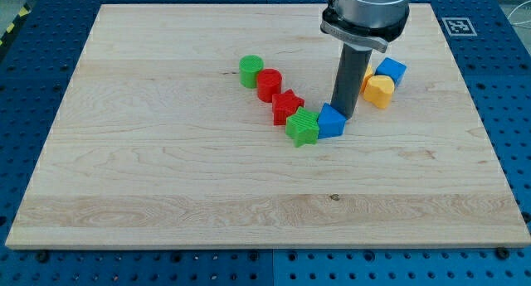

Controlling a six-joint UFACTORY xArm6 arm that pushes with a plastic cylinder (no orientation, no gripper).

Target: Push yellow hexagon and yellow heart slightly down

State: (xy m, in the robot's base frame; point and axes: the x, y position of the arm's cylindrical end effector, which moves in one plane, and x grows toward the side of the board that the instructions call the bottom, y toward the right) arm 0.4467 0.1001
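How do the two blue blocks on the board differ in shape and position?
The blue block beside my tip looks wedge-like and touches the green star block; the blue cube sits farther toward the view's top right, tilted, against the yellow block. The first ends a curved row of blocks; the cube sits outside it. Both share the same blue colour.

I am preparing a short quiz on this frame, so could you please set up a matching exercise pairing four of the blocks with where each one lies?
Column one:
1. green cylinder
2. blue cube
3. green star
4. red star

Column two:
A. touching the blue block that sits beside my tip
B. far end of the curved row, toward the view's left
C. between the red cylinder and the green star
D. beside the yellow block, at the view's right

Pairs: 1-B, 2-D, 3-A, 4-C
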